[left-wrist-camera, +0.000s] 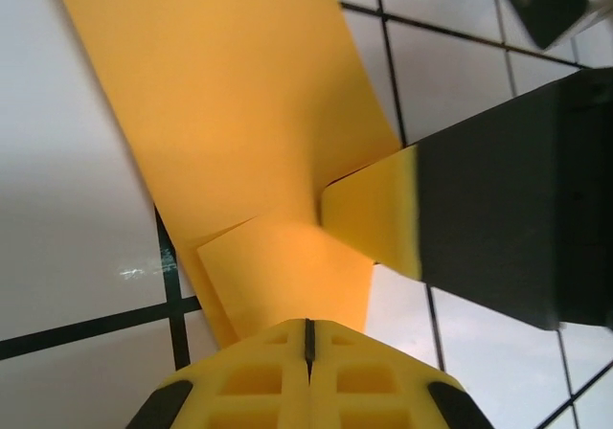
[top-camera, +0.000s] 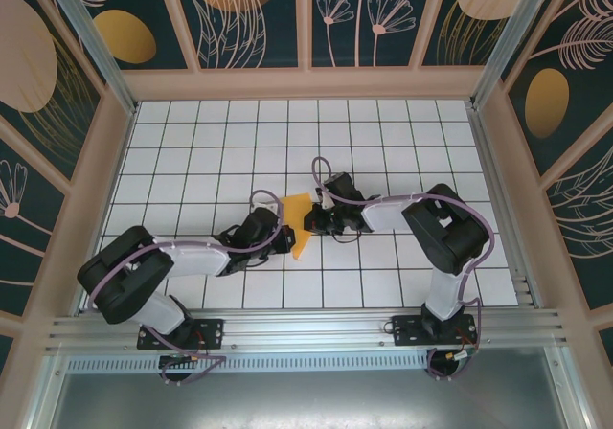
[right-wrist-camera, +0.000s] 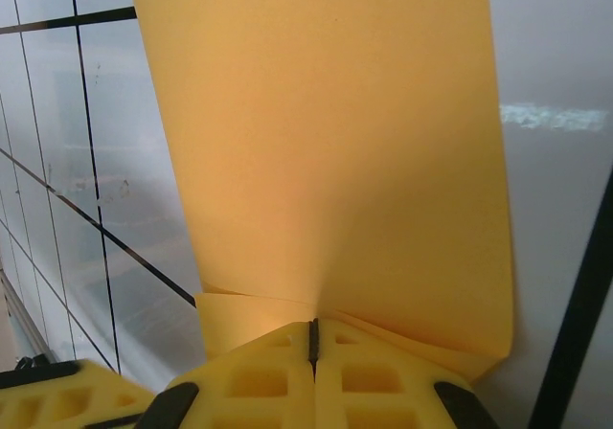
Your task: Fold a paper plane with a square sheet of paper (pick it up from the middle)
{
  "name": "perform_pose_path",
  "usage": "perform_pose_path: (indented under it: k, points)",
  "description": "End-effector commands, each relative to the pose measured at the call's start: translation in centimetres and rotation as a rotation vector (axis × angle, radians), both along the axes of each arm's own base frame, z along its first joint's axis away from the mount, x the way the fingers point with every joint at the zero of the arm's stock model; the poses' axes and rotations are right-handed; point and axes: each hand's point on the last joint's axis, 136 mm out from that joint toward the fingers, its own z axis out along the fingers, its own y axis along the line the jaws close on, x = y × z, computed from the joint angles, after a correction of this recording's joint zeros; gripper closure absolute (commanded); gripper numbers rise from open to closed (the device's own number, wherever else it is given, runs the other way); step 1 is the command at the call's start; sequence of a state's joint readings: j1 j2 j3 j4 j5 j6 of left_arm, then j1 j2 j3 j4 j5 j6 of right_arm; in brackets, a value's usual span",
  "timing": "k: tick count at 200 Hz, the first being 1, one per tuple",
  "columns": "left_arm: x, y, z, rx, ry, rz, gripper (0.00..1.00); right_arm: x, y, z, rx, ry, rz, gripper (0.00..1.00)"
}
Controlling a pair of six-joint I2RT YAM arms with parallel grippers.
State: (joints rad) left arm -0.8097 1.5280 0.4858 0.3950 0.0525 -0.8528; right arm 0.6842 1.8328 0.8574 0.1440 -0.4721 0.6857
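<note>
The square sheet of paper (top-camera: 300,220), orange-yellow, lies on the white tiles between my two grippers, bent and with overlapping layers. My left gripper (top-camera: 280,239) meets it from the lower left. In the left wrist view the left gripper (left-wrist-camera: 308,338) has its yellow jaws pressed together at the edge of the sheet of paper (left-wrist-camera: 239,113), with a right finger (left-wrist-camera: 383,218) clamped on a flap nearby. My right gripper (top-camera: 314,220) is shut on the opposite side. In the right wrist view the right gripper (right-wrist-camera: 313,333) pinches the sheet of paper (right-wrist-camera: 335,161), creases fanning from the jaws. A paper plane is out of view.
The white grid-tiled table (top-camera: 383,142) is boxed in by patterned walls at the back and sides. An aluminium rail (top-camera: 306,328) runs along the near edge where both arm bases are bolted. Open tiles lie behind and to either side of the grippers.
</note>
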Motion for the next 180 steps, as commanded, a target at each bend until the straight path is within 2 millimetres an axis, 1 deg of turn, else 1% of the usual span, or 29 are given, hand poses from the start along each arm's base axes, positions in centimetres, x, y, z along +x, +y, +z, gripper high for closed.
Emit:
perform_pose_path:
  k: [1, 23, 43, 59, 76, 94, 113, 127, 141, 160, 180]
  points:
    - [0.7, -1.4, 0.1, -0.066, 0.002, -0.004, 0.96, 0.0, -0.4, -0.7, -0.036, 0.005, 0.002, 0.96]
    - [0.2, -1.1, -1.3, -0.055, 0.046, 0.013, 0.98, 0.0, -0.3, -0.1, -0.028, -0.003, 0.006, 0.95]
    - [-0.6, -0.5, -2.0, -0.068, 0.071, 0.022, 0.99, 0.2, 0.1, 1.6, 0.004, -0.028, 0.012, 0.92]
    - [-1.0, -0.2, -2.0, -0.081, 0.074, 0.024, 0.99, -0.1, 0.7, 3.4, 0.039, -0.054, 0.032, 0.91]
    - [-1.1, -0.1, -1.9, -0.078, 0.074, 0.021, 0.99, -1.0, 1.2, 4.6, 0.060, -0.066, 0.053, 0.91]
    - [-1.0, -0.2, -1.2, -0.085, 0.061, 0.020, 0.96, -1.8, 0.9, 4.7, 0.054, -0.062, 0.037, 0.91]
    - [-0.4, -0.4, 0.3, -0.092, 0.029, 0.024, 0.93, -2.6, 0.7, 4.4, 0.061, -0.043, 0.032, 0.92]
    - [0.1, -0.1, 1.0, -0.065, 0.005, 0.043, 0.90, -3.3, 0.8, 4.1, 0.064, -0.027, 0.035, 0.93]
    - [0.7, 0.2, 1.7, -0.044, -0.022, 0.058, 0.89, -4.2, 1.1, 4.1, 0.080, -0.015, 0.044, 0.94]
    - [1.2, 0.8, 1.8, -0.015, -0.032, 0.080, 0.90, -5.3, 1.6, 3.8, 0.098, 0.012, 0.061, 0.96]
    - [1.7, 1.2, 1.6, -0.030, -0.020, 0.100, 0.91, -6.4, 2.2, 3.5, 0.123, 0.032, 0.082, 0.96]
